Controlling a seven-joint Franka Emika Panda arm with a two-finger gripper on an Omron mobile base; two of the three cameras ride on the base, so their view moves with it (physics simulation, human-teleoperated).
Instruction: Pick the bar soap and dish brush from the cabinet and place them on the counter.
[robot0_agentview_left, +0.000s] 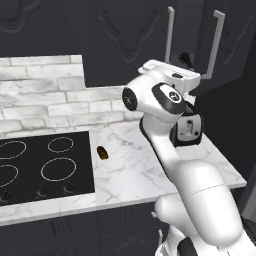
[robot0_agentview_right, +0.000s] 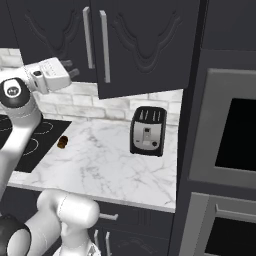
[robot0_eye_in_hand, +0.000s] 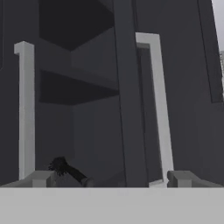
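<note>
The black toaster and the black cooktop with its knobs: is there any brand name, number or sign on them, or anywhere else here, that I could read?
None can be read.
Black slotted toaster: a pale front panel with dark marks, too small to read.
Black cooktop with white ring burners: knobs along its front edge, no legible markings.
Black carved wall cabinet: no lettering.

One black wall cabinet (robot0_agentview_right: 145, 45) with carved doors, two long silver bar handles (robot0_agentview_right: 105, 46). One white marble counter (robot0_agentview_right: 105, 165) with grey veining. One black-and-silver two-slot toaster (robot0_agentview_right: 148, 131). One dark brown oblong lump (robot0_agentview_left: 102, 153). One black cooktop (robot0_agentview_left: 45, 167), four ring burners. One small black bristly dish brush (robot0_eye_in_hand: 65, 168).
</note>
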